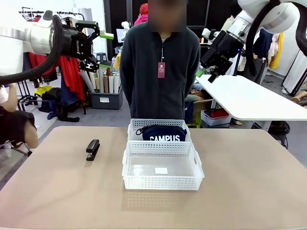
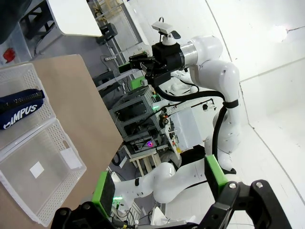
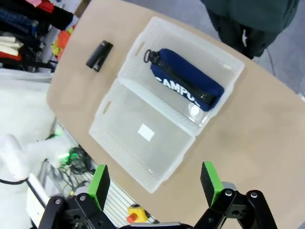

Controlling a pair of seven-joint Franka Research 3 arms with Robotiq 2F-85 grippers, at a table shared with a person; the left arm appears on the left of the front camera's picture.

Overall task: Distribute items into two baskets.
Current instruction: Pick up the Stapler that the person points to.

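Observation:
The navy CAMPUS pouch [image 1: 164,134] [image 3: 187,86] [image 2: 20,109] lies in the far basket [image 1: 136,123] [image 3: 167,34] [image 2: 21,78]. Directly in front of it, touching, the near basket [image 1: 162,182] [image 3: 121,119] [image 2: 55,160] holds just a small white label. The black stapler [image 1: 92,149] [image 3: 99,56] rests on the table left of both baskets. My left gripper [image 1: 93,42] [image 2: 159,183] hangs open, high above the table's left side. My right gripper [image 1: 210,71] [image 3: 155,183] is open too, high at the upper right, looking down on the baskets.
A person in a dark zip jacket [image 1: 160,72] stands at the far edge behind the baskets, hands out of sight. The tan tabletop [image 1: 249,182] is bare on the right and front. A white side table [image 1: 249,98] stands behind at right.

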